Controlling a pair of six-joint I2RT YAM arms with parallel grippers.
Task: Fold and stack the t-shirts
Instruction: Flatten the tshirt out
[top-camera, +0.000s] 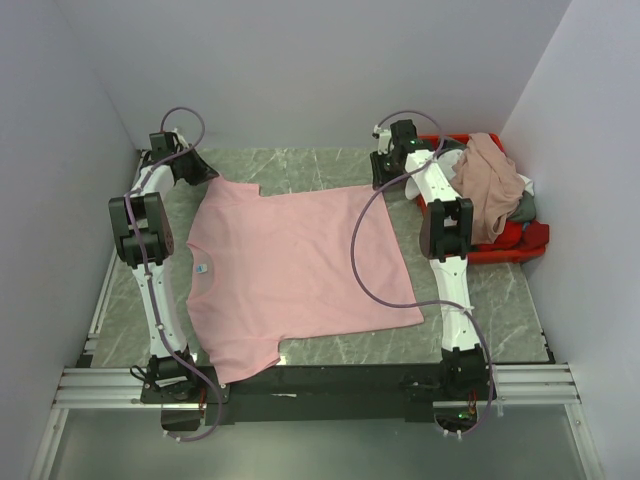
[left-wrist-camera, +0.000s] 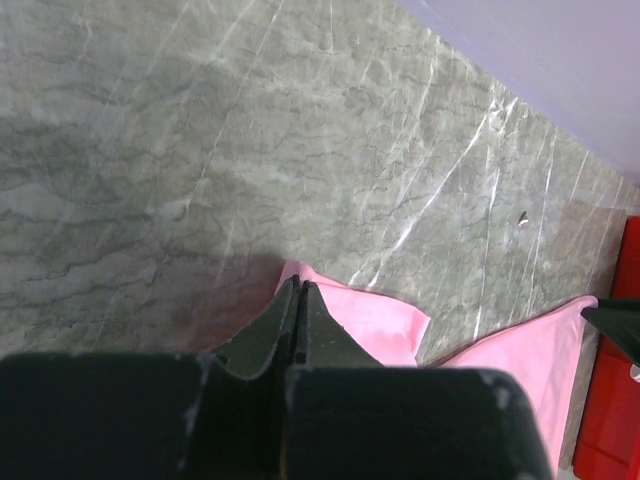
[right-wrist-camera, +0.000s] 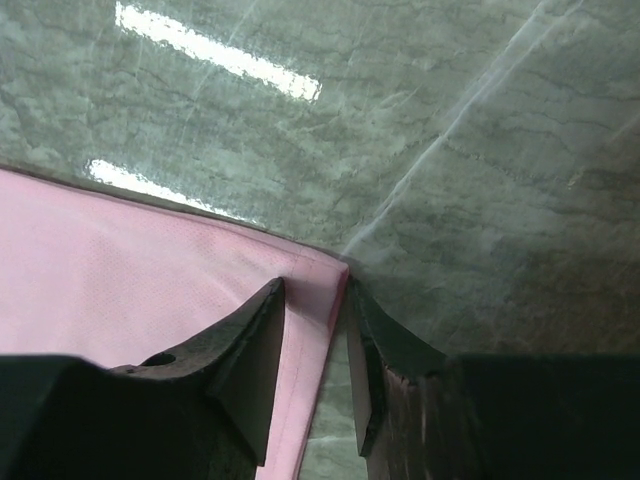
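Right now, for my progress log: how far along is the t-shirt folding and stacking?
Done: one light pink cloth t-shirt lies spread flat on the grey marble table. In hand: the left gripper is shut on its sleeve; the right gripper straddles a hem corner, jaws open. Left: every fold, the stack, and the dusty rose shirt heaped with others in the red plastic bin.

Matt pink cloth t-shirt (top-camera: 300, 270) on a glossy marble-veined table (top-camera: 300, 165), perhaps laminate; smooth red plastic bin (top-camera: 505, 255).
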